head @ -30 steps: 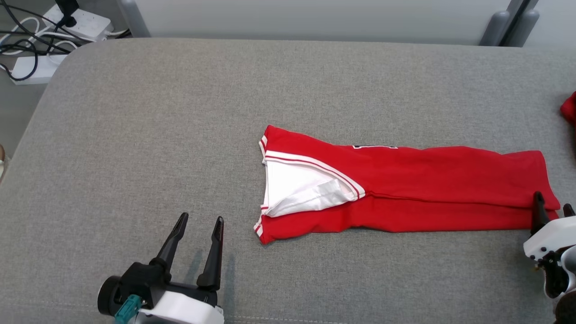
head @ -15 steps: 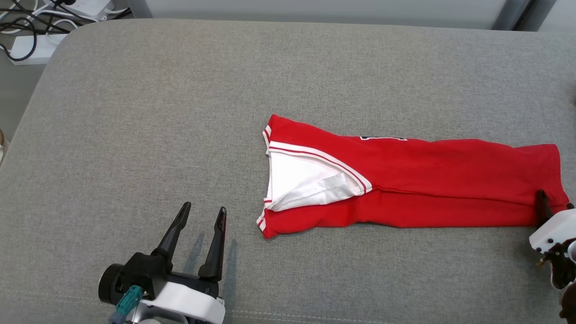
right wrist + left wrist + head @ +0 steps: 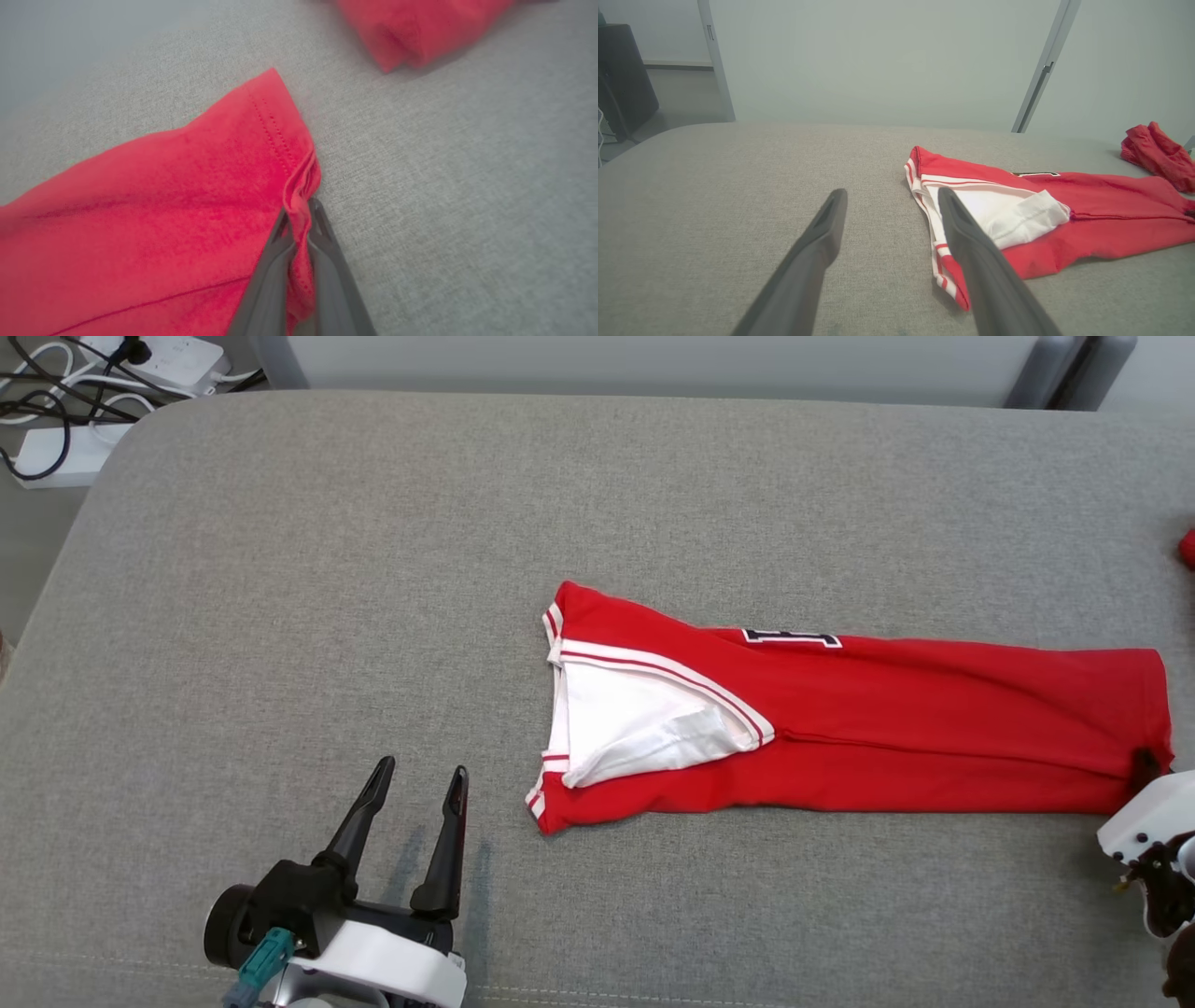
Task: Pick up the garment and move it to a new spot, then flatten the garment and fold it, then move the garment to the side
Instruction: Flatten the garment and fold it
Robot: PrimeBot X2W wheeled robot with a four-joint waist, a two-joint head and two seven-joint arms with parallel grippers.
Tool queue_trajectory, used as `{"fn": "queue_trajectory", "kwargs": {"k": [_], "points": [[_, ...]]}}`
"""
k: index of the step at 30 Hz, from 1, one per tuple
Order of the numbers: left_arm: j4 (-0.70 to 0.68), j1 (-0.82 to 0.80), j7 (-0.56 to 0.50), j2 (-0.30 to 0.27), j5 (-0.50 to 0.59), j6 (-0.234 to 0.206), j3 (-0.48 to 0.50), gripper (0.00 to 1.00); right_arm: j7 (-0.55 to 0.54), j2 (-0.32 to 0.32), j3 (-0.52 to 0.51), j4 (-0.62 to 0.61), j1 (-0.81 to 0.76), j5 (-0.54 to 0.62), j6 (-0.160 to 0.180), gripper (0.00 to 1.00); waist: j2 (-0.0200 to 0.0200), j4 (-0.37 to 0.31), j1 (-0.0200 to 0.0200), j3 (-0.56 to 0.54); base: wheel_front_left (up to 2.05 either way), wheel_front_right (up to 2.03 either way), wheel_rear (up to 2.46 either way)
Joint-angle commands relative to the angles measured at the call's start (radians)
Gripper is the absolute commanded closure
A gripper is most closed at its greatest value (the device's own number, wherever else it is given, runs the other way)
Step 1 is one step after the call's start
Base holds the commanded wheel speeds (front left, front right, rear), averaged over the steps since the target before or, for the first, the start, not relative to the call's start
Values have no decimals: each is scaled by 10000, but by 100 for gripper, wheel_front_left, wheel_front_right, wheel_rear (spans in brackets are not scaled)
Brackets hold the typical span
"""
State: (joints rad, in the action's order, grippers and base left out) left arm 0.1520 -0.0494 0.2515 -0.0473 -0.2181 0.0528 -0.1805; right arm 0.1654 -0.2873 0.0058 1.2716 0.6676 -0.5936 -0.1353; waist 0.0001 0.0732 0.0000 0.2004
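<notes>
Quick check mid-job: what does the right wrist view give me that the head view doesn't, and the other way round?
Right wrist view: the right pincer shut on the bunched hem corner of the red jersey with white trim. Head view: the left pincer open, apart from the jersey's white-lined collar end; white power strips on the floor. Both: the jersey folded lengthwise on the grey fabric surface, and a second red cloth beyond its hem end.

Grey cushion: open passage left and beyond. Obstacles: red garment lying flat right of centre; crumpled red cloth near its right end, apart.
</notes>
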Motion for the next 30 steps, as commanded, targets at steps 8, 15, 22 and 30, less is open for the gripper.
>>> {"fn": "queue_trajectory", "kwargs": {"k": [8, 15, 22, 30], "points": [[-295, -321, 103, -30, -164, -24, 344, 0, 548, -1077, 199, 16, -177, -29, 46, 100, -1, -216, 0, -178, 0, 0, 0], [-291, -287, 103, -30, -145, -37, 347, 0, 723, -1387, 242, 28, 25, 146, 46, 100, -1, -330, 0, -212, 0, 0, 0], [-186, -261, 103, -30, -230, -97, 251, 0, 848, -970, 475, -890, -35, -100, 46, 100, -1, -314, 0, -484, 0, 0, 0], [-208, -31, 103, -30, -371, -232, 195, 0, 689, -303, 1091, -3472, -780, -885, 46, 100, -1, -55, 0, -923, 0, 0, 0]]}}
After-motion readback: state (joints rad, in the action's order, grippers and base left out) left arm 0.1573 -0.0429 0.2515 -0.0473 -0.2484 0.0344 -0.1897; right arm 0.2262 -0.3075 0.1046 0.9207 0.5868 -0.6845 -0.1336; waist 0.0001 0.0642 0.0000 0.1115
